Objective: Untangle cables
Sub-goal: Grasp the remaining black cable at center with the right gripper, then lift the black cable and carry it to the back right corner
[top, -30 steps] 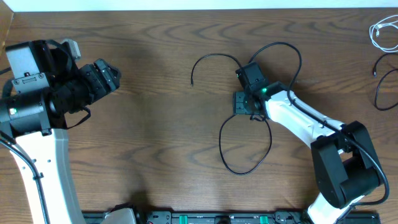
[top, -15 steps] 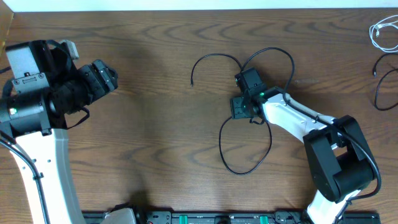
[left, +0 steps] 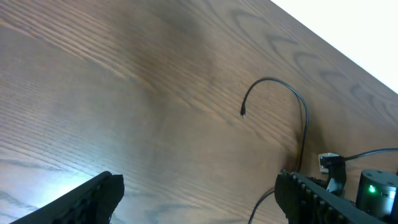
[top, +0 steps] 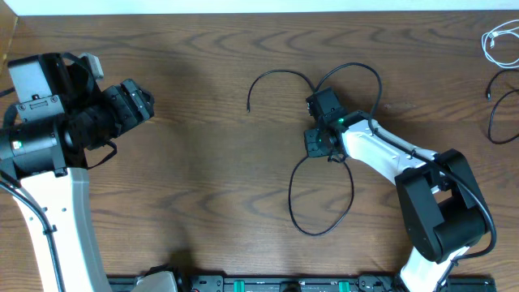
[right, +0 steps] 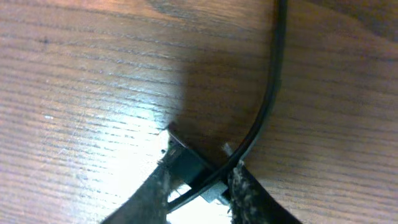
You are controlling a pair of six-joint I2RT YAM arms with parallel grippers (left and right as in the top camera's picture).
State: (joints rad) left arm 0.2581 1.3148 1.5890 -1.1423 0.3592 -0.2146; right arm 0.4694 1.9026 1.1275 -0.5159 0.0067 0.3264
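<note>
While the left pincer (left: pixel 198 190) hangs released over the tabletop (top: pixel 203 162), I see the right pincer (right: pixel 199 183) closing on the black cable (right: pixel 272 87) near the tabletop's middle. Its loops lie on the wood around the grip.

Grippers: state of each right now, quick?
Left gripper: open, holding nothing.
Right gripper: closing on the black cable.
</note>
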